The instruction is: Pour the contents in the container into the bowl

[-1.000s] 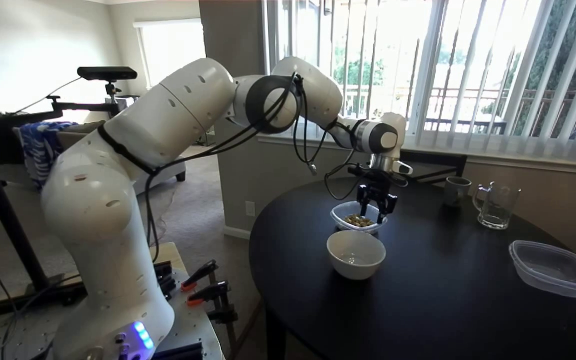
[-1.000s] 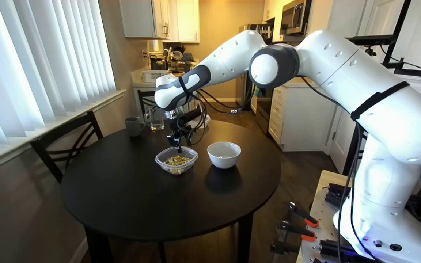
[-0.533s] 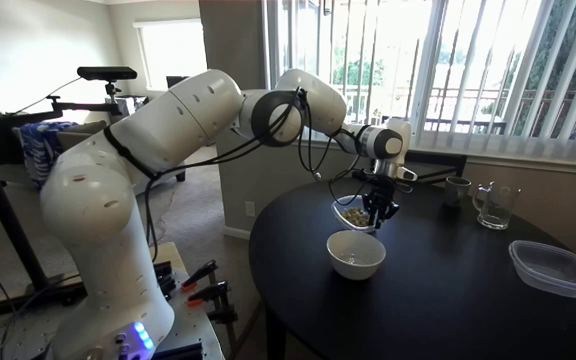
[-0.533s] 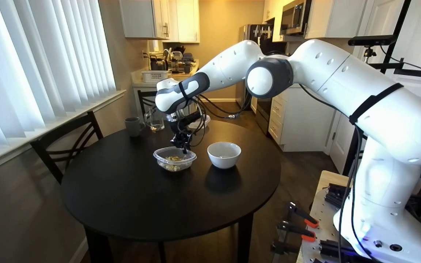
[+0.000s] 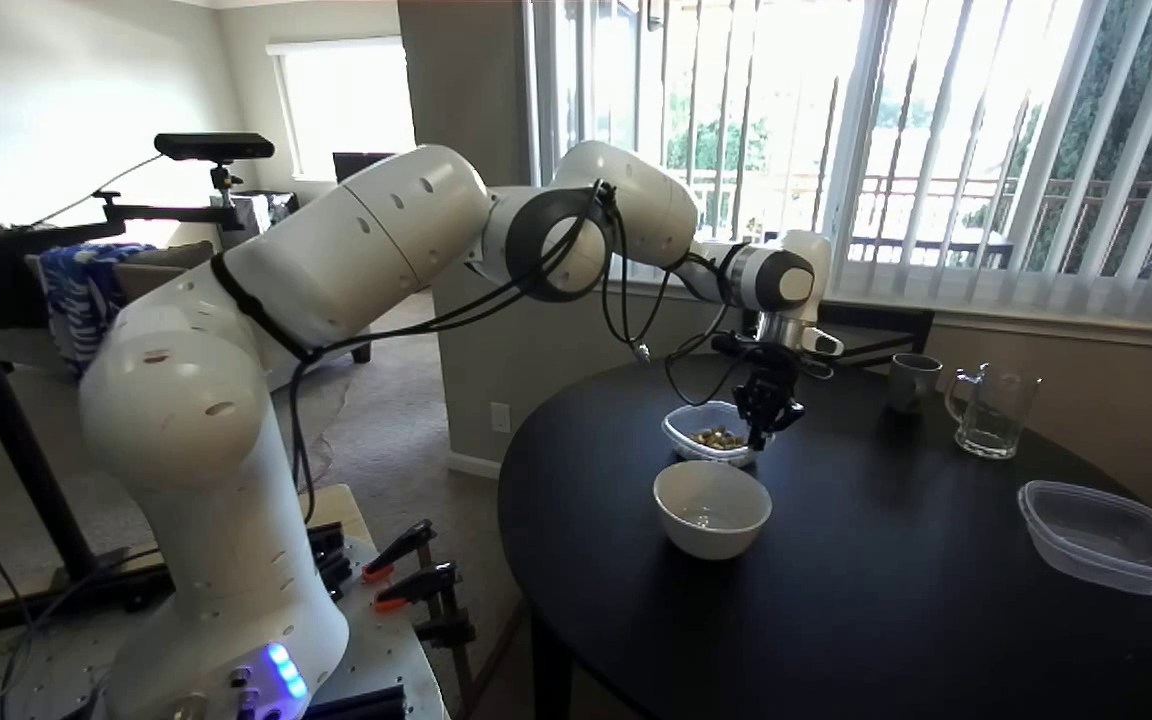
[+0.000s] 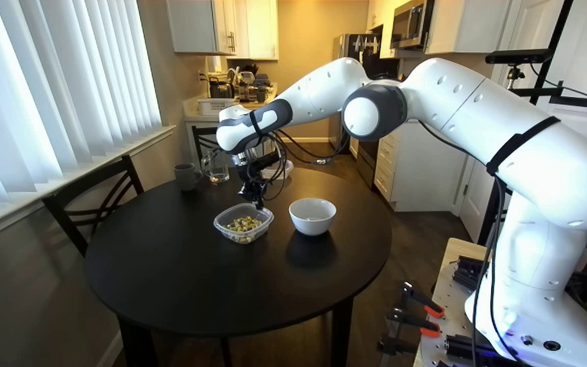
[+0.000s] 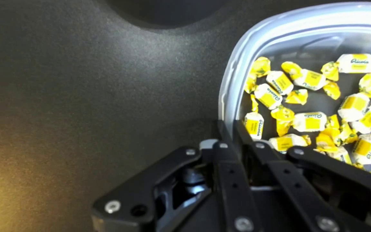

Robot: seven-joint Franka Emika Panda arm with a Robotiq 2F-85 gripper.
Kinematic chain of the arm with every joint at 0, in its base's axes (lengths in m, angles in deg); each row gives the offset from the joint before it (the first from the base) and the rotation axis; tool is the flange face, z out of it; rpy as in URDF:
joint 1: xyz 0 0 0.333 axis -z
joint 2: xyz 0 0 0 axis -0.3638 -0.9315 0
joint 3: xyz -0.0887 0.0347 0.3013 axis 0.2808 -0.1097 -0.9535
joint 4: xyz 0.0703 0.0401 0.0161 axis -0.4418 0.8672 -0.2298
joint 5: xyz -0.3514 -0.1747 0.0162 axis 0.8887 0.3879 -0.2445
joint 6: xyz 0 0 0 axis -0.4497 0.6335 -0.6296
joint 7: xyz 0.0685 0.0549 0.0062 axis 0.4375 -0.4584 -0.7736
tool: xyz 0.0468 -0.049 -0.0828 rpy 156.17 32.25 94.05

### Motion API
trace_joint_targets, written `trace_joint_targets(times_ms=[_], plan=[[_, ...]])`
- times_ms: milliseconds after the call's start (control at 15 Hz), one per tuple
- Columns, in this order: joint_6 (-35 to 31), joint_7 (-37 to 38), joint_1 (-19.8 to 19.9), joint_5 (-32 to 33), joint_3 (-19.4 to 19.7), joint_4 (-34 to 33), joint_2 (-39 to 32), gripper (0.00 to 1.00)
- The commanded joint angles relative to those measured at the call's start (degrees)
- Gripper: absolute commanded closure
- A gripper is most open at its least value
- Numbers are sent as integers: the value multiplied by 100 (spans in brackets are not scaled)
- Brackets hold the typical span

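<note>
Round dark table (image 6: pixel 207 285) | gripper (image 7: pixel 230 125) nearly closed | pinching clear container (image 7: pixel 233 83) by its rim

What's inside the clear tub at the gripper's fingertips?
Yellow and white wrapped candies, several marked "Ricola", lie spread inside the clear tub. In the wrist view, the gripper covers part of the interior; anything beneath it is hidden.
</note>
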Motion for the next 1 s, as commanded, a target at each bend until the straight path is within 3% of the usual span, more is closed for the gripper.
trace_joint_targets(times_ms=[0, 267, 733, 933], plan=[[52, 43, 38, -64, -20, -19, 28, 98], [-104, 212, -4, -33, 46, 270, 349, 98], [133, 2099, -699, 533, 735, 1152, 1511, 98], [654, 2816, -1010, 976, 877, 1319, 1894, 98]])
